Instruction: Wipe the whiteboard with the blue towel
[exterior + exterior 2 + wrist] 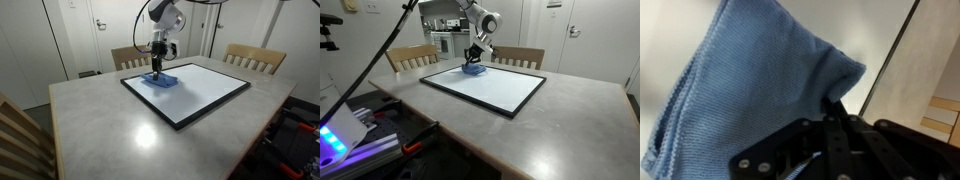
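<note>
Your pincer [157, 68], clamped on the rumpled light-blue cloth towel [161, 81], at one corner of the glossy black-framed whiteboard [205, 90]; most wiping seemingly left.

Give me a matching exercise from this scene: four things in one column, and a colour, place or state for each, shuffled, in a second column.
1. whiteboard
2. blue towel
3. table
4. chair

A. grey, carries everything else
B. wooden, slatted back, at the table's far edge
C. pinched in the shut jaws
D. white, black-framed, lying flat

Pairs: 1-D, 2-C, 3-A, 4-B
</note>
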{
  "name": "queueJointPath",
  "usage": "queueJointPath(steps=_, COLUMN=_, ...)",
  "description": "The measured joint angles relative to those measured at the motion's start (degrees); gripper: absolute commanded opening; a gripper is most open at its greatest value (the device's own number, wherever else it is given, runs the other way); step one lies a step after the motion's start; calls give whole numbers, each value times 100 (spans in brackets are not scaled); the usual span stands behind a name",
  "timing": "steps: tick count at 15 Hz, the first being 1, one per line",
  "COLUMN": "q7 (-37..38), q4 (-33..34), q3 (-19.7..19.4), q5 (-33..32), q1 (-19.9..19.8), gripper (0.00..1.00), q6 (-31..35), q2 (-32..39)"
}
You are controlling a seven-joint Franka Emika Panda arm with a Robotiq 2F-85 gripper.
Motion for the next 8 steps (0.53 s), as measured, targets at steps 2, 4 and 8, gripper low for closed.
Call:
queueJointPath(steps=2, q7=20, q4=6, q3=36, q5=-6, q1=80, gripper=1, q6=1, q2=11)
queueJointPath(steps=4, q7=34, q4=28, q3=53, q5=-14, q1=155, gripper=1, q6=1, q2=33)
queueJointPath(steps=8, q7=34, q4=137, q3=65, q5=-31, q1=266, gripper=1, q6=-1, q2=104)
